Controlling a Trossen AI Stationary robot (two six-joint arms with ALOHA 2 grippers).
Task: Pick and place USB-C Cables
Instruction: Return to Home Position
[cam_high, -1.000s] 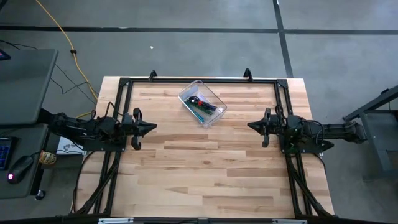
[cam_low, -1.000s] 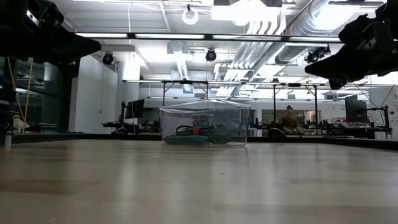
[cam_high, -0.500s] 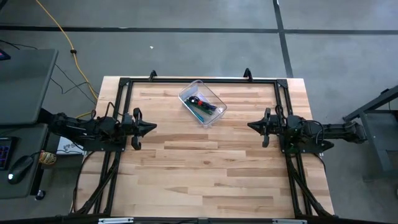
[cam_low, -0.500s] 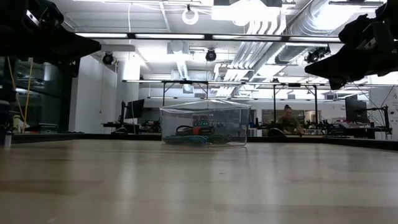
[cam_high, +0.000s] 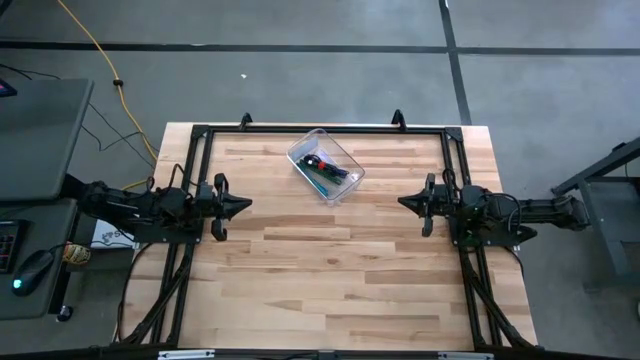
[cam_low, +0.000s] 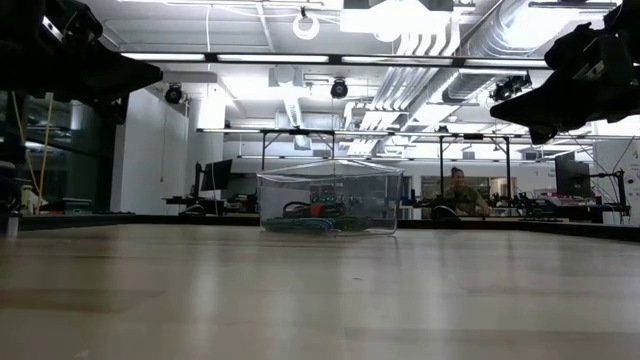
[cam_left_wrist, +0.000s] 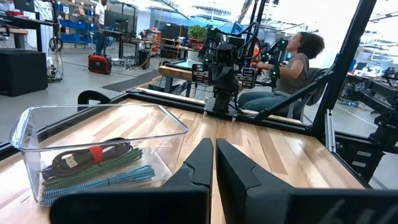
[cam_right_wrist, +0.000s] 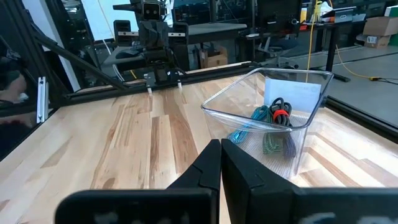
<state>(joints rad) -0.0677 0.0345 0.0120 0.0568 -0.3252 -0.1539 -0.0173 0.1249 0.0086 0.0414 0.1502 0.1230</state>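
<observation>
High view: the table (cam_high: 330, 280) carries only one loose thing, so little looks likely to go wrong. The left gripper (cam_high: 246, 205) hangs at the left edge and the right gripper (cam_high: 402, 203) at the right edge. Both are well apart from the load. In each wrist view the fingers are pressed together on nothing, so neither arm has anything to drop.

The bin (cam_high: 341, 152) stands skewed near the far edge, about midway between left and right. That is probably the main risk: if an arm swung inward, it could shove the light bin toward that edge.

The cables (cam_high: 326, 170) lie inside the bin. The black one with a red band (cam_left_wrist: 93, 154) sits beside the green (cam_left_wrist: 99, 167) and the teal (cam_left_wrist: 109, 180). I cannot pick out the purple one with certainty. A loosely bundled cable might spring open and rise toward the rim.
</observation>
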